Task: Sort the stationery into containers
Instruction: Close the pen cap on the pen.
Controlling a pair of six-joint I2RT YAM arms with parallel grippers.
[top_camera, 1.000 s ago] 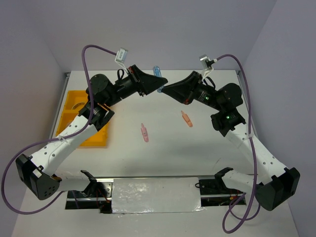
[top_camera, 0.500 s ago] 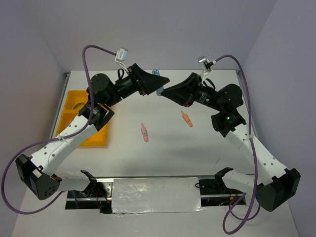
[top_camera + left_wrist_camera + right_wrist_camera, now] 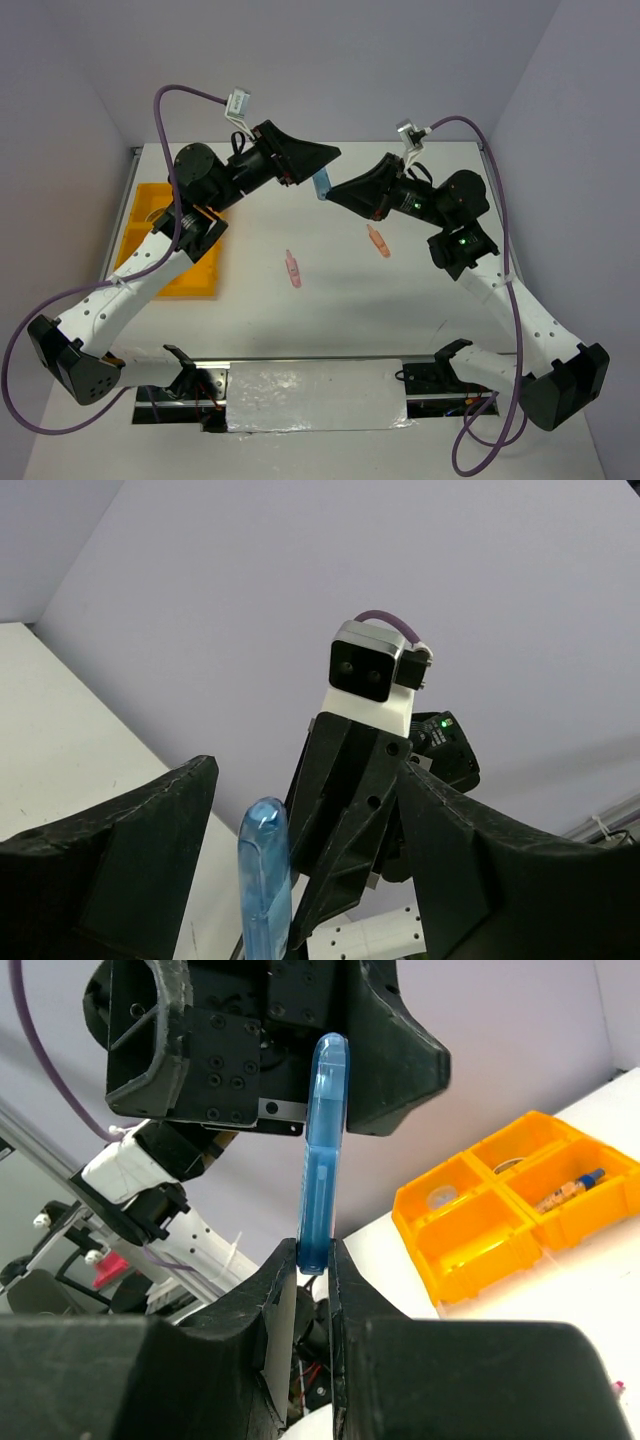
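White counter under pale walls, with the yellow tray (image 3: 137, 225) lying at its far left edge. The right wrist view shows a small bottle with a blue cap (image 3: 568, 1191) already in one of its compartments. Up over the far middle of the counter the two arms meet tip to tip, and the change is in the left gripper (image 3: 318, 165). A second ago it was pinched nearly closed on the blue clip (image 3: 322, 185). Now its fingers stand wide, one on each side of the clip, and touch neither face of it. The clip has dropped a little and tilted in the overhead view. It is carried only by the right gripper (image 3: 335, 192), which stays clamped tight on the clip's lower end, with the rounded end poking up into the gap between the left fingers. So the hand-over is not finished yet: the blue clip is off the counter, in the air and in the right arm's keeping. It is well apart from the tray, which sits on the other arm's side. The left arm probably has to close on the clip again before the right gripper can let it go. Lower down, the pink clip (image 3: 292, 269) and, to its right, the orange clip (image 3: 378, 240) lie loose on the counter, not yet sorted.
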